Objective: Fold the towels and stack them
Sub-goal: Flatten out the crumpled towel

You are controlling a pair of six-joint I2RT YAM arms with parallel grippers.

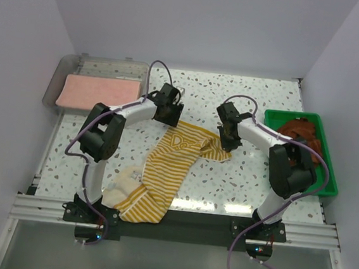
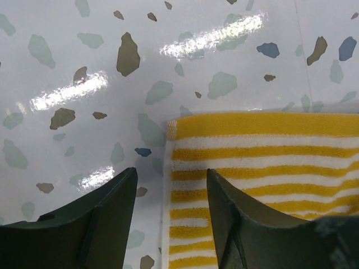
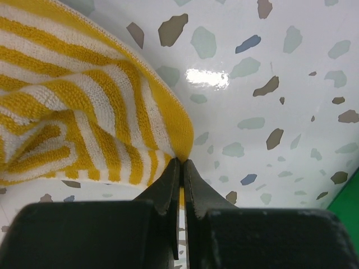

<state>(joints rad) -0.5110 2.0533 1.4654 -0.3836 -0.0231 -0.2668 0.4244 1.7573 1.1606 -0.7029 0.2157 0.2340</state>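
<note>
Striped towel (image 1: 163,171) lies on the table (image 1: 251,179), long axis near-left to far-right. Right gripper (image 3: 180,162) is clamped on its far-right edge. Left gripper (image 2: 171,174), parted and empty, hovers over its far-left corner.

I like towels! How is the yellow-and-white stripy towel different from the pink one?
The yellow-and-white striped towel lies rumpled on the speckled table; the salmon-pink towel lies flat in the clear grey bin. The right gripper pinches the striped one; nothing touches the pink one. Both are soft cloths.
</note>
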